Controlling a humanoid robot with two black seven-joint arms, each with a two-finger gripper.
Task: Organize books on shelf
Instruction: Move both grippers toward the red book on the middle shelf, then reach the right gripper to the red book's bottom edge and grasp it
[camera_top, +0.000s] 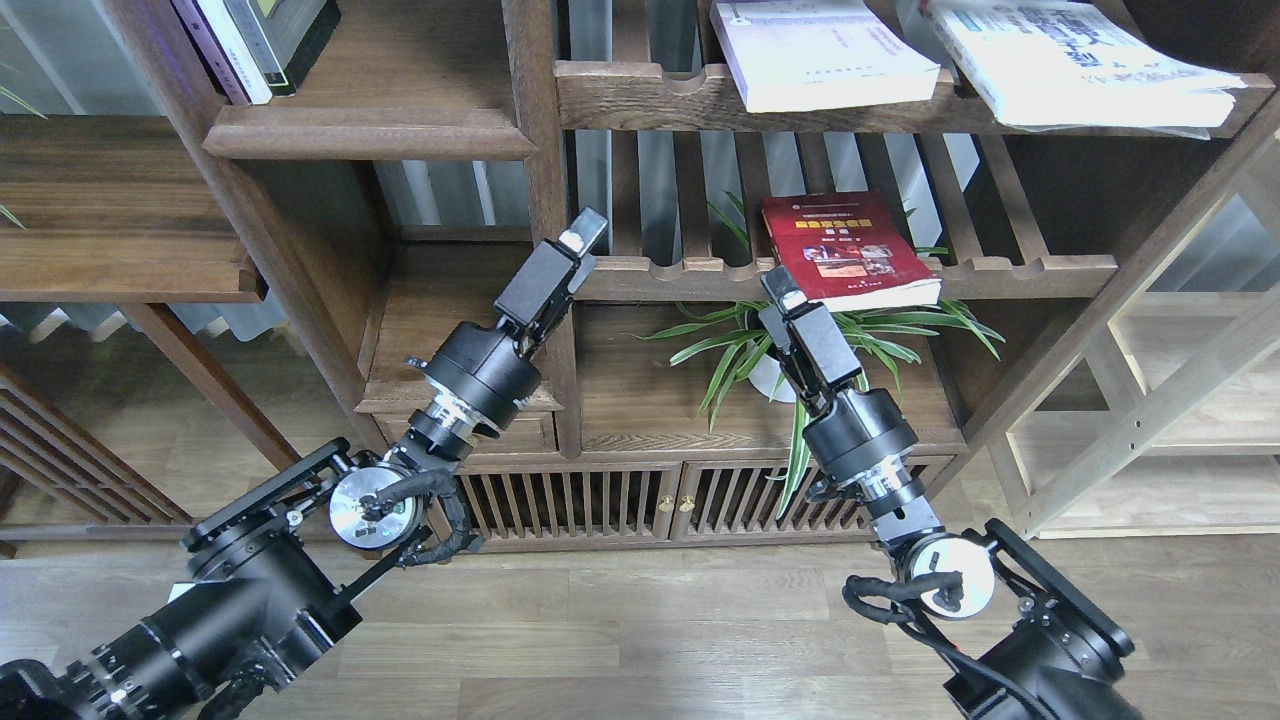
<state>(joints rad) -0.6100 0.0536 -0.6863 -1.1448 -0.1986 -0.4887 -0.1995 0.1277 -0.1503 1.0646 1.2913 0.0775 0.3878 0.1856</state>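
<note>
A dark red book (845, 250) with a yellow title band lies flat on the lower slatted rack. My right gripper (783, 288) points up at its near left corner, just below the rack's rail. Its fingers look like one dark bar. A pale lavender-white book (820, 50) and a white book (1070, 60) with blue characters lie on the upper rack. The shelf (370, 132), a walnut plank with a moulded front edge, is at the upper left. My left gripper (578, 235) stands in front of the bookcase's centre post, holding nothing; its fingers cannot be told apart.
Several books (255, 40) stand upright on the upper-left plank. A potted plant (770, 350) with long green leaves sits under the lower rack, right behind my right wrist. Slatted cabinet doors (660, 500) run along the bottom. A light wooden frame (1150, 400) stands at right.
</note>
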